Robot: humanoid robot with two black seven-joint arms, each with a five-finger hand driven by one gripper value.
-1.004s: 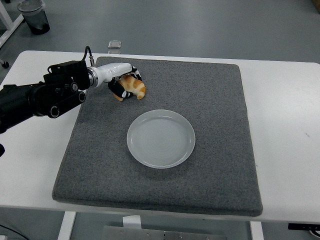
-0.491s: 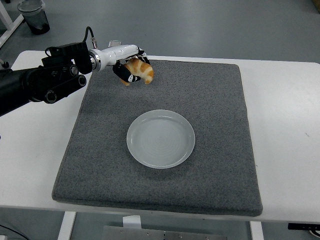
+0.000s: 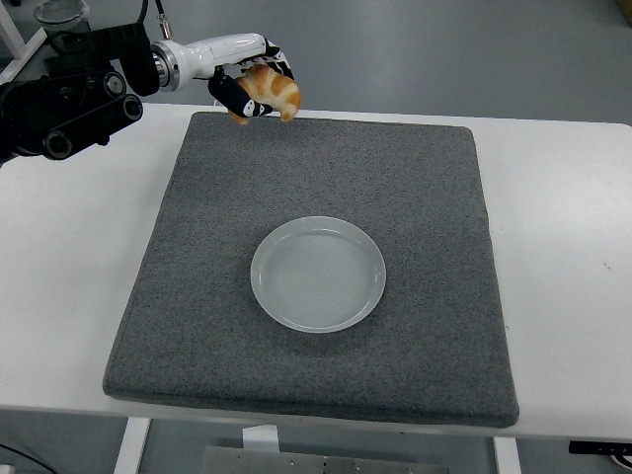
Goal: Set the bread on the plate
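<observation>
My left hand (image 3: pixel 255 91) holds a golden-brown croissant-shaped bread (image 3: pixel 274 90) in its curled black fingers, raised high over the far left edge of the grey mat (image 3: pixel 415 178). The black left arm (image 3: pixel 69 94) comes in from the upper left. An empty pale grey plate (image 3: pixel 317 274) lies flat at the middle of the mat, well below and to the right of the bread in the picture. The right arm is out of view.
The grey mat covers most of the white table (image 3: pixel 573 227). Grey floor lies beyond the table's far edge.
The left hand has lifted the bread up off the mat, rising steadily toward the top of the picture and slightly right. The plate has not moved.
</observation>
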